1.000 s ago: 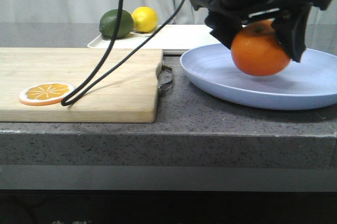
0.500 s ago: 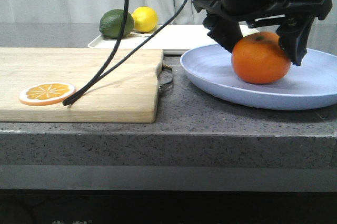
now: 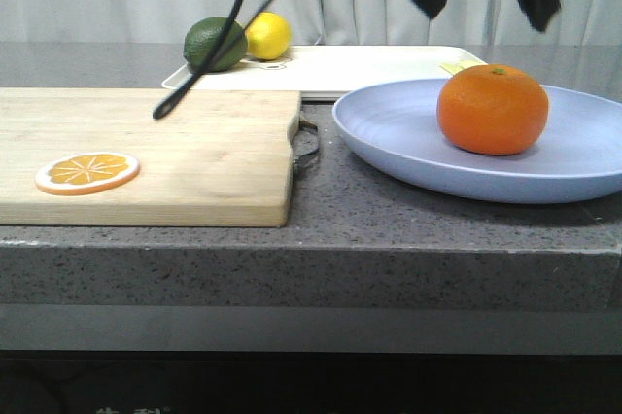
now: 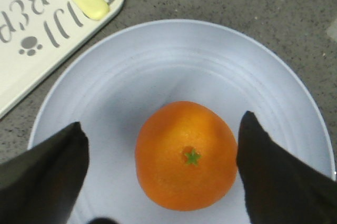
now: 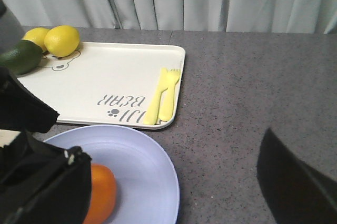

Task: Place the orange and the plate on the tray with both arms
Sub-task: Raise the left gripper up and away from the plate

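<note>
The round dimpled orange (image 3: 493, 109) sits free on the wide pale-blue plate (image 3: 408, 147), so both can travel together. The left hand (image 4: 163, 176) hangs above, spread wide and empty; the right hand (image 5: 168, 192) likewise grips nothing. The cream rectangular tray (image 3: 360, 69) lies just behind the plate.

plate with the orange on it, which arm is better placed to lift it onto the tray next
Likely the right. Its open gripper hangs high off to the side of the plate, facing the tray. The left gripper sits open directly over the orange, not by the rim.
</note>
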Robot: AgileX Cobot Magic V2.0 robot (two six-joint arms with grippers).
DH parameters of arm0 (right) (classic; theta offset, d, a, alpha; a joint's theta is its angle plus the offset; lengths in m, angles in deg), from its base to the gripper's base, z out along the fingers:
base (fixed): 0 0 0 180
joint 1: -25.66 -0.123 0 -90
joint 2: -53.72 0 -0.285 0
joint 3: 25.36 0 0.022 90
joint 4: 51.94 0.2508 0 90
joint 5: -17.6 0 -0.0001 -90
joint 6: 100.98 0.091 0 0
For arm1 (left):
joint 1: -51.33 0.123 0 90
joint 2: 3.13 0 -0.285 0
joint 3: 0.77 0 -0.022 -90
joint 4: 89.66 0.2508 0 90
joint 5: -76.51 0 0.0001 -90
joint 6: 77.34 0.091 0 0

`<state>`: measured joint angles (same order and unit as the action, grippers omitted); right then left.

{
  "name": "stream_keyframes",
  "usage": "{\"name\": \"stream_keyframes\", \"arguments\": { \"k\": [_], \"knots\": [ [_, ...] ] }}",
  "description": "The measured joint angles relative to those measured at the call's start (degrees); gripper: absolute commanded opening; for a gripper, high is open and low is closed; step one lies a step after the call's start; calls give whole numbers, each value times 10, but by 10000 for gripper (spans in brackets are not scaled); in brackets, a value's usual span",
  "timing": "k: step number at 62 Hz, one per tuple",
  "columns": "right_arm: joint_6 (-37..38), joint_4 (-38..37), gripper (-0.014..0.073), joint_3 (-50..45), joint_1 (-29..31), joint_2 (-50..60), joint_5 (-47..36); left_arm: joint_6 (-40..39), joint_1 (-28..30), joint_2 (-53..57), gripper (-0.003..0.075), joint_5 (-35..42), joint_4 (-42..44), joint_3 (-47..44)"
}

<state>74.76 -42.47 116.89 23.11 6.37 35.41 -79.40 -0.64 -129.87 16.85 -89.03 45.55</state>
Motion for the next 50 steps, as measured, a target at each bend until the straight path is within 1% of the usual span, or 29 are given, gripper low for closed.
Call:
{"name": "stream_keyframes", "arguments": {
  "k": [3, 11, 13, 31, 50],
  "knots": [
    [0, 0, 645, 0, 0, 0, 0, 0, 0, 0, 239, -16, 1, 11],
    [0, 0, 645, 0, 0, 0, 0, 0, 0, 0, 17, -46, 1, 16],
    [0, 0, 645, 0, 0, 0, 0, 0, 0, 0, -20, -53, 1, 16],
    [0, 0, 645, 0, 0, 0, 0, 0, 0, 0, -17, -115, 1, 17],
    [0, 0, 645, 0, 0, 0, 0, 0, 0, 0, -17, -120, -1, 17]
  ]
}}
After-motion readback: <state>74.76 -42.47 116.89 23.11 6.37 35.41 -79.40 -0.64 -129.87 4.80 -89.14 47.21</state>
